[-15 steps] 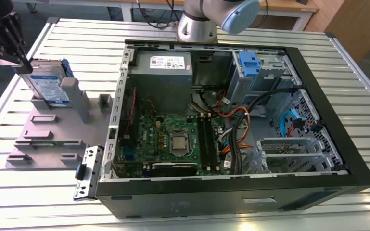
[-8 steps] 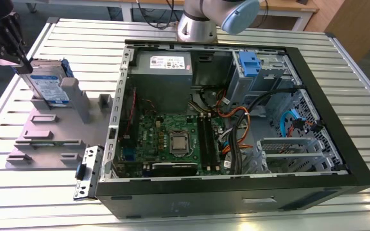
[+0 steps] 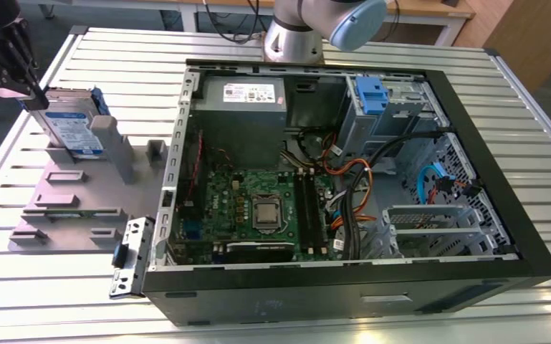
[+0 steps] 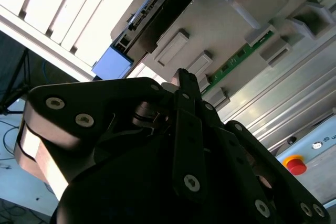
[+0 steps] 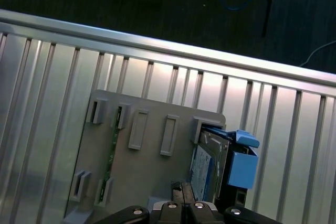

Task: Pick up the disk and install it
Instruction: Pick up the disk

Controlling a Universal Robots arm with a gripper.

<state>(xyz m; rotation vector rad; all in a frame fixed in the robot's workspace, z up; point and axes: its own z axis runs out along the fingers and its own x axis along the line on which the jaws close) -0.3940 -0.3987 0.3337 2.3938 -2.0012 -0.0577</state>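
At exterior view's far left, hand (image 3: 26, 86) hangs close over the disk (image 3: 69, 129); it is shut; can't tell whether it touches. Disk w/ blue frame stands on edge in grey holder (image 3: 74, 193) on slatted tabletop (image 3: 65, 287). Right of holder: open PC case (image 3: 352, 290), w/ motherboard (image 3: 256, 204) mid-case, grey PSU box (image 3: 246, 97) behind it, blue clip (image 3: 371, 93) further right.

The disk (image 3: 69, 127) (silver, white-and-blue label, blue frame) stands on edge in the grey holder (image 3: 94, 195).
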